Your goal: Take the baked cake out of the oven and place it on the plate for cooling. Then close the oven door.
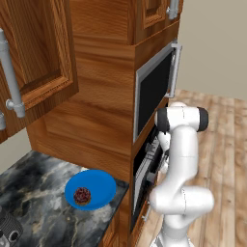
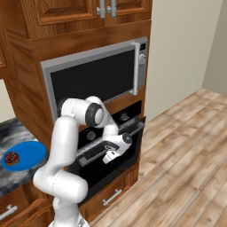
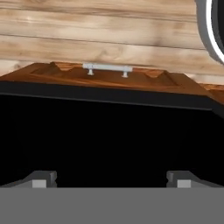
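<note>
With small dark-brown speckled cake (image 1: pixel 82 196) already on round blue plate (image 1: pixel 99 185) well left of end effector (image 2: pixel 111 156), released wide, pressed near black glass oven door (image 2: pixel 128 148); stiff, heavyish, push by silver bar handle (image 2: pixel 111 141).

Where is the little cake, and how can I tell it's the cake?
Find the dark marbled counter left of the tall wooden cabinet with the oven. A bright blue plate sits on it. The cake is the small brown, red-speckled lump on that plate.
</note>
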